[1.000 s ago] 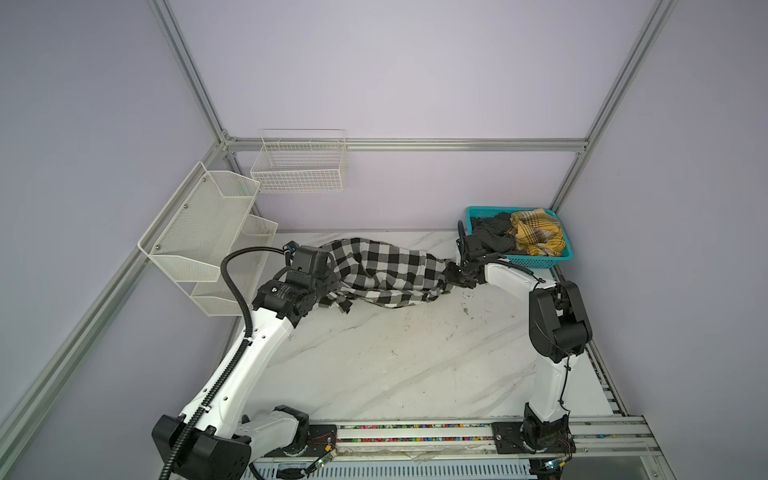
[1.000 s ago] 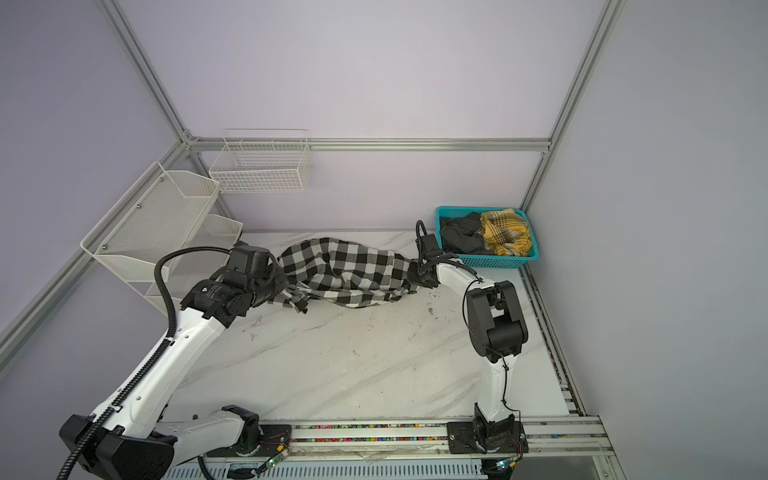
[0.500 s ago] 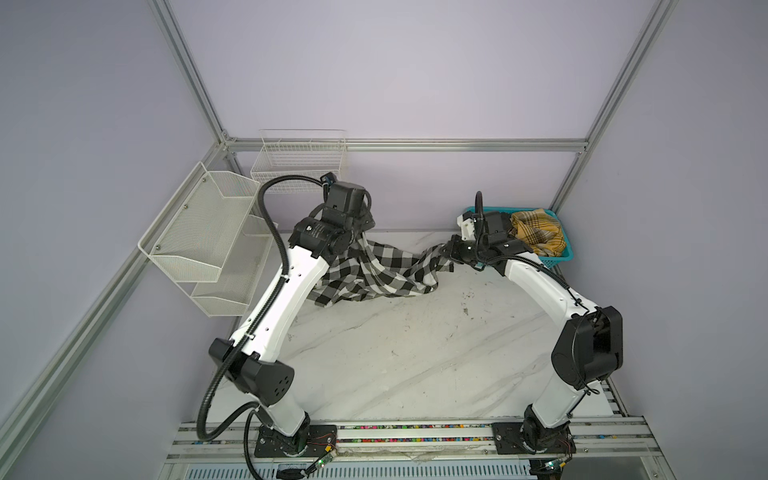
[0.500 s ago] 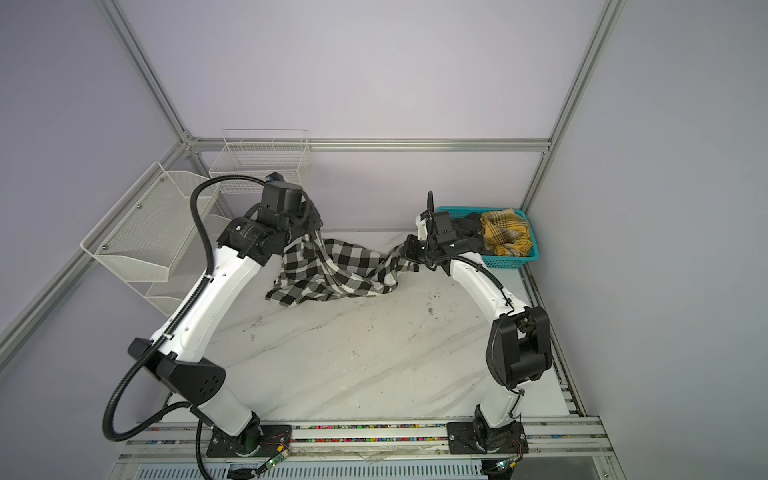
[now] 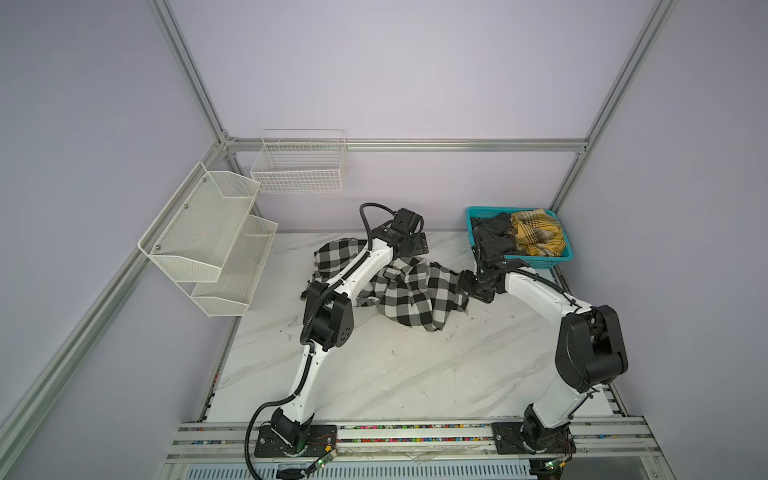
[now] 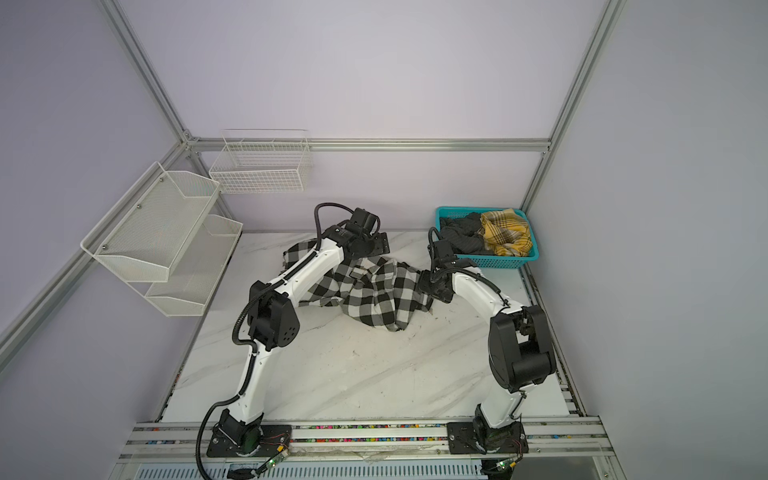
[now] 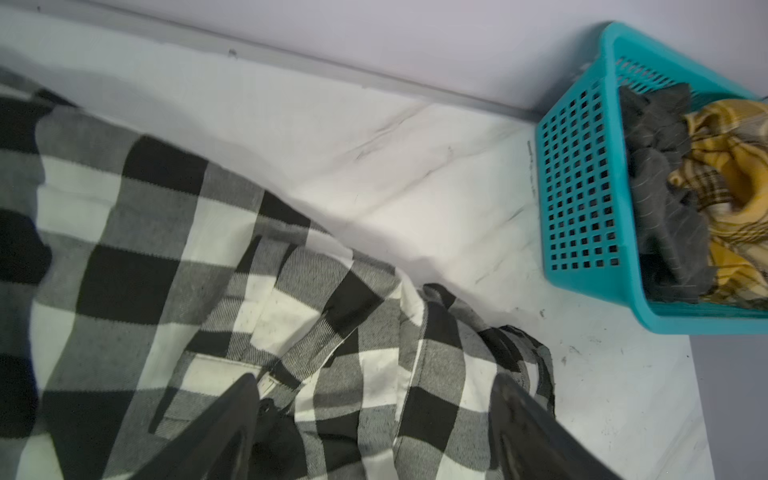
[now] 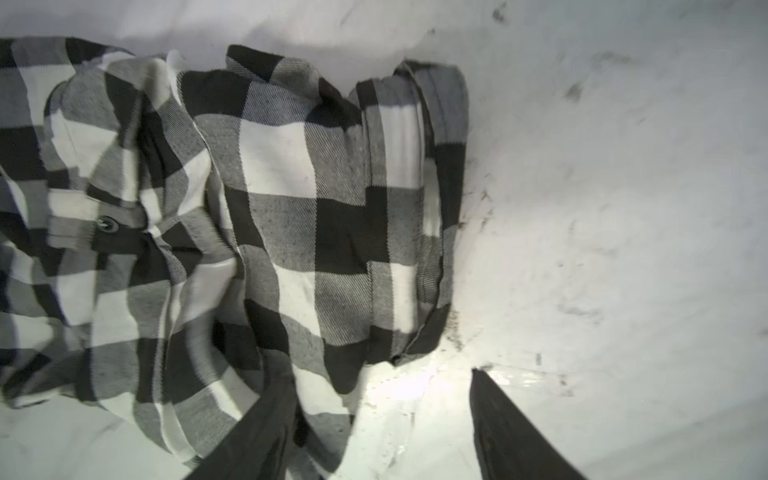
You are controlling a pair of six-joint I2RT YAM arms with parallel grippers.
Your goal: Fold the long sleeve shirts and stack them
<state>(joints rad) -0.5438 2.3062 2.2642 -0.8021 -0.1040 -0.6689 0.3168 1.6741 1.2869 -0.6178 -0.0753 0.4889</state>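
Shirt lies crumpled under left tool — beside right tool (both spread).

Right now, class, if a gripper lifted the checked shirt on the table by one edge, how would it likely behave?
The checked shirt lies crumpled in soft folds, so it would probably hang limp and sag. Its layers overlap loosely, so one edge lifted would likely unfurl it unevenly. Pushed across the smooth table, it would probably bunch up rather than slide whole.

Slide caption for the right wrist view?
Open right gripper at the edge of the crumpled black-and-white checked shirt on the marble tabletop.
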